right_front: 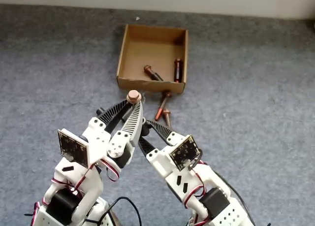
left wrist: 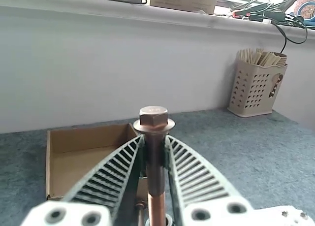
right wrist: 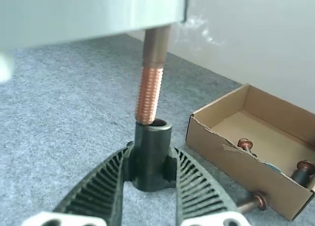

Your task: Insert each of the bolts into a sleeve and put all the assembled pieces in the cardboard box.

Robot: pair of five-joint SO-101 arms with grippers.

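Copper-coloured bolt [left wrist: 154, 118]: upright with its head on top, its threaded tip right at the mouth of the sleeve [right wrist: 152, 147]. I cannot tell how far in it is.
Left end effector [left wrist: 154, 140]: closed on the bolt's shank just under the head.
Right end effector [right wrist: 150, 164]: closed around the dark sleeve and holding it upright, just below the left one.
Box [right_front: 151, 85]: just beyond both arms, open at the top, with two pieces [right_front: 153, 73] [right_front: 177, 70] lying inside.
Loose bolts [right_front: 162, 105] [right_front: 167, 118]: on the grey desk [right_front: 256, 113], between the box's near wall and the arms.
Risk at the joint: the thread looks slightly off-centre at the sleeve's rim. A tilted push could catch on that rim and twist the sleeve in its grip, or slide the bolt up through the fingers.
Risk of crowding: the two sets of ribbed fingers sit very close together, so a sideways correction by either arm may knock the other.
Edges: the box's near wall must be cleared from above, and a low sweep would likely hit the loose bolts first.
Open room: bare desk lies wide on both sides — the better way to back off.
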